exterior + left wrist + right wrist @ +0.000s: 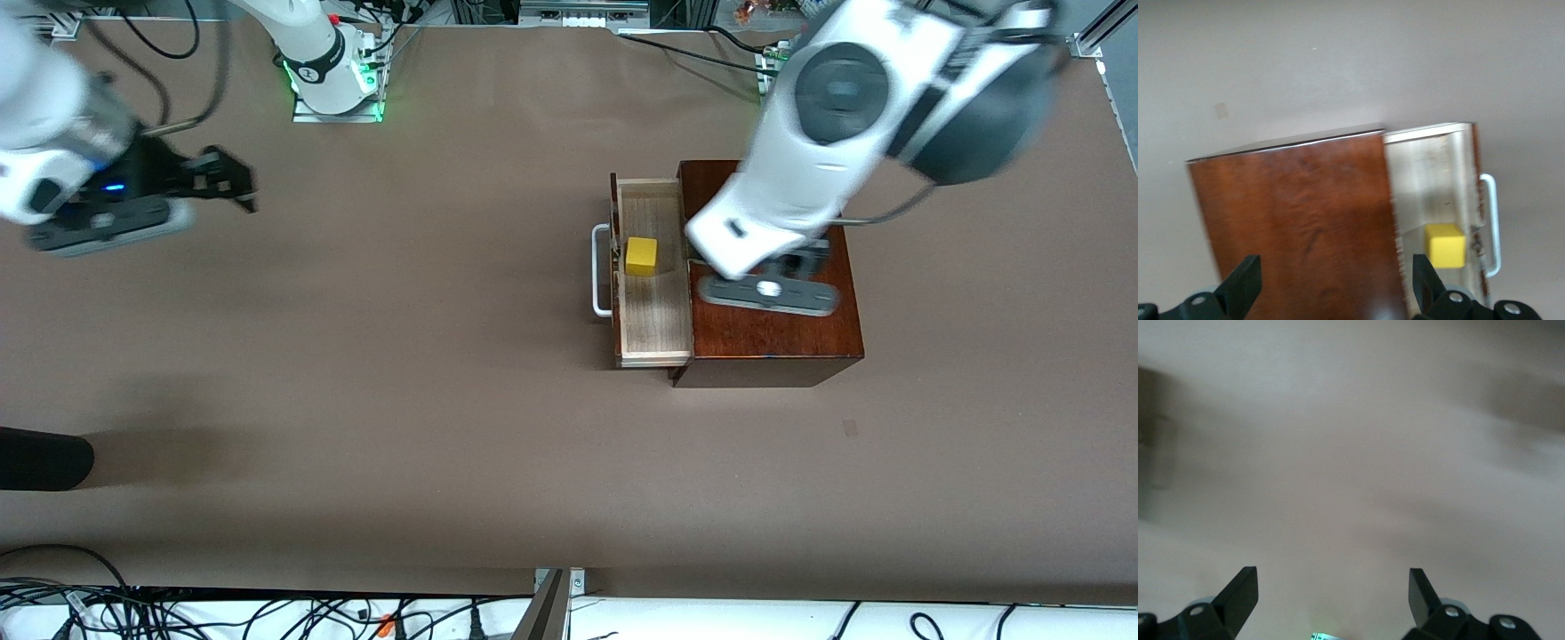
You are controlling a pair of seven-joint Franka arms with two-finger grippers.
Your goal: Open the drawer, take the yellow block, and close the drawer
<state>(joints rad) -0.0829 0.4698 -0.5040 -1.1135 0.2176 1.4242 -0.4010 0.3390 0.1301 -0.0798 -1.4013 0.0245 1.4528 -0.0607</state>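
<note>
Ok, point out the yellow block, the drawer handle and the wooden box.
yellow block (641,255), front view, top face.
drawer handle (601,270), front view, middle of the white bar.
wooden box (782,338), front view, bare top.

The wooden box (782,342) is a dark reddish-brown with a glossy, streaked grain across its top. Its drawer (655,329) shows a pale light-wood interior with fine lengthwise grain, and the handle (600,271) on the drawer's front is plain white. Inside the drawer sits the yellow block (641,256), a bright, plain yellow. The table (400,400) under the box is a flat, dull brown. The left gripper (1335,287) over the box has black fingers, as does the right gripper (1333,593); both arms are white with dark grey parts.
</note>
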